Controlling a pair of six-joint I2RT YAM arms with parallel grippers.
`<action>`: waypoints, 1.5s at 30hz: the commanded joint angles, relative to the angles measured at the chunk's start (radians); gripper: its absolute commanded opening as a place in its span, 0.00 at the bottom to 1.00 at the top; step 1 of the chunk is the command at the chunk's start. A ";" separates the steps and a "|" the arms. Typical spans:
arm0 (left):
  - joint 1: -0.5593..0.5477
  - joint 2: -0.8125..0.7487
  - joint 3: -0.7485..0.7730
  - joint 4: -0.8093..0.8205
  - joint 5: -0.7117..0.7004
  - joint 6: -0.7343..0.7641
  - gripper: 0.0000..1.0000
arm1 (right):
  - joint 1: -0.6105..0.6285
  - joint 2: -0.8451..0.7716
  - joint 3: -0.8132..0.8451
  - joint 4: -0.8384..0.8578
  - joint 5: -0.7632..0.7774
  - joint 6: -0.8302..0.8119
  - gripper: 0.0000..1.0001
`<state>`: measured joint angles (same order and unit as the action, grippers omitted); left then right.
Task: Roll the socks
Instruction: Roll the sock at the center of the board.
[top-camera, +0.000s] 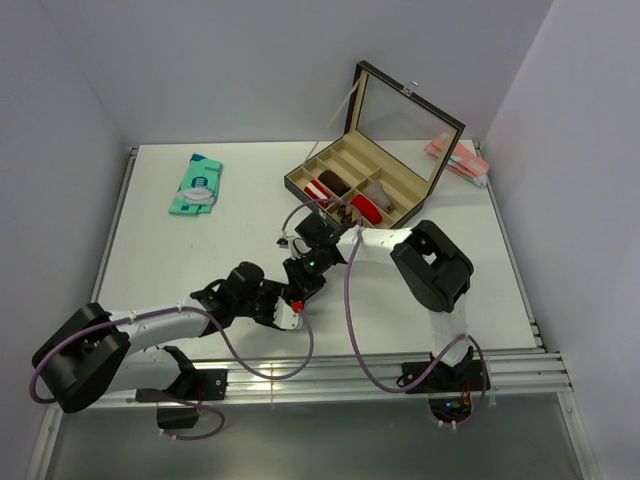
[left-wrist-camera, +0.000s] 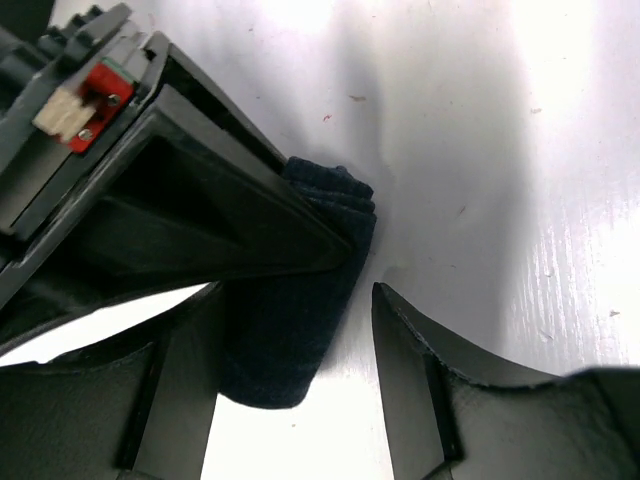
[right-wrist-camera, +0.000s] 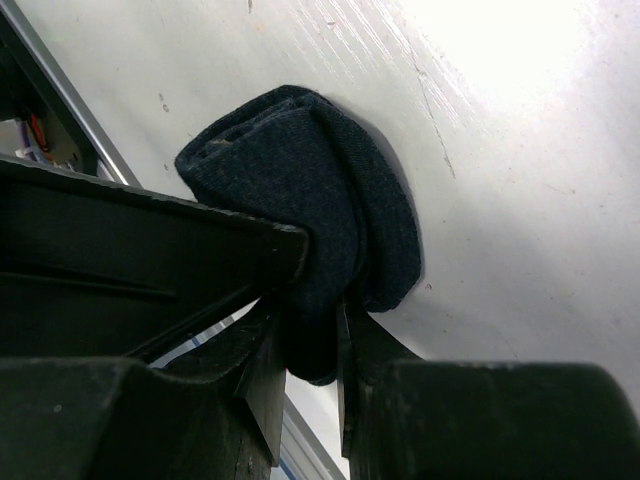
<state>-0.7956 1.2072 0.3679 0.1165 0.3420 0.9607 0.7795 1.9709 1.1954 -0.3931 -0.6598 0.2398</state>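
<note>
A navy sock (right-wrist-camera: 300, 190) lies partly folded on the white table. My right gripper (right-wrist-camera: 310, 305) is shut on its lower fold, with fabric bulging above the fingers. In the left wrist view the same sock (left-wrist-camera: 290, 330) lies between the spread fingers of my left gripper (left-wrist-camera: 290, 300), which is open; the sock touches the left finger (left-wrist-camera: 180, 400) and stands apart from the right one. The right gripper's body (left-wrist-camera: 190, 200) covers the sock's upper end. From above, both grippers (top-camera: 283, 312) (top-camera: 300, 278) meet at the table's near middle and hide the sock. A dark brown roll (top-camera: 337, 184) sits in the box.
An open compartment box (top-camera: 400, 205) with its lid raised stands at the back right, holding a red-and-white roll (top-camera: 318, 190) and a red roll (top-camera: 363, 208). A teal packet (top-camera: 197, 184) lies at the back left. A pink item (top-camera: 455, 155) lies to the right of the box.
</note>
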 joint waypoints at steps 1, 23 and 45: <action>-0.004 0.043 0.049 -0.086 0.029 0.026 0.61 | -0.019 0.065 -0.072 -0.153 0.216 -0.074 0.00; -0.002 0.216 0.189 -0.336 0.081 0.061 0.45 | -0.048 -0.070 -0.224 -0.027 0.219 0.041 0.12; 0.087 0.478 0.499 -0.760 0.279 0.127 0.37 | -0.072 -0.707 -0.652 0.385 0.517 0.389 0.52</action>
<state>-0.7258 1.6066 0.8547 -0.4000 0.6041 1.0561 0.7166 1.3560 0.6098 -0.0723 -0.2859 0.5846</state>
